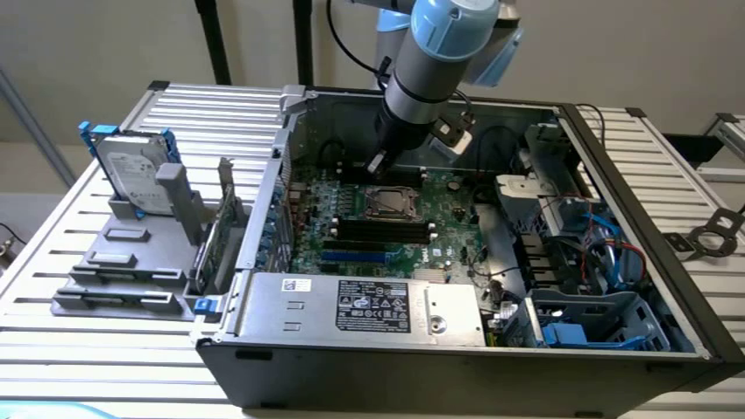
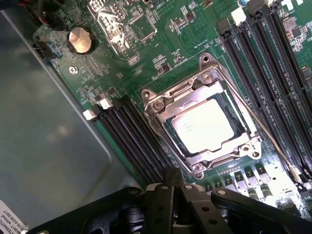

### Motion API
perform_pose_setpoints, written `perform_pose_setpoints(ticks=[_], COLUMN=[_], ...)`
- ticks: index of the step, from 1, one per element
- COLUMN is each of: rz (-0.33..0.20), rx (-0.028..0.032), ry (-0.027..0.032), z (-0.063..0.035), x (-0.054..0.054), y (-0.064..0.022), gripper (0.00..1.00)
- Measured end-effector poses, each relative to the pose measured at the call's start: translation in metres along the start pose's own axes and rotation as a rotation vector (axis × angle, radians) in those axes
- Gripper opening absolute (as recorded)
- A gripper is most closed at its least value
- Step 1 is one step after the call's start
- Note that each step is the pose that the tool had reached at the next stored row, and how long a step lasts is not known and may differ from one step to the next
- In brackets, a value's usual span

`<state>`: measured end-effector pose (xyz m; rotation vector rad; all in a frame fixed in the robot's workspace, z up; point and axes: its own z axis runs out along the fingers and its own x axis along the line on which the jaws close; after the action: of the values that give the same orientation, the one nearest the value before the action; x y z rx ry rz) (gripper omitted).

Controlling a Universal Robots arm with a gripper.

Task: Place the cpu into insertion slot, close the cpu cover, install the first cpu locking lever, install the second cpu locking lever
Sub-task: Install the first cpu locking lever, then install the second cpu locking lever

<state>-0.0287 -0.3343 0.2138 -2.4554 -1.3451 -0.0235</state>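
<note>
The cpu [image 2: 202, 127] lies silver side up in the insertion slot [image 1: 390, 202] on the green board. The silvery cpu cover [image 2: 194, 95] lies flat over it, framing the chip through its window. A thin wire locking lever [image 2: 263, 129] runs along one side of the socket toward the memory slots; whether it is latched I cannot tell. My gripper [image 2: 173, 178] hovers just off the socket's edge, fingers shut with nothing between them. In the exterior view the gripper [image 1: 376, 164] hangs inside the open case, just behind the socket.
Long black memory slots [image 2: 131, 136] flank the socket on both sides. A coin battery [image 2: 80, 40] sits on the board. The case's power supply [image 1: 361, 305] fills the front, cables and drive bays [image 1: 582, 253] the exterior view's right. A hard drive [image 1: 134, 170] stands outside on the slatted table.
</note>
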Motion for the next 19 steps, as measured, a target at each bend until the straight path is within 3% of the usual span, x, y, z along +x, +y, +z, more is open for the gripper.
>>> perform_pose_setpoints(ticks=[15, 19], rz=[-0.006, -0.002], rx=[0.0014, 0.0114], ry=[-0.0017, -0.0078], z=[-0.0002, -0.0044], x=[-0.0005, -0.0071], y=[0.0007, 0.0051], gripper=[0.11, 0.11])
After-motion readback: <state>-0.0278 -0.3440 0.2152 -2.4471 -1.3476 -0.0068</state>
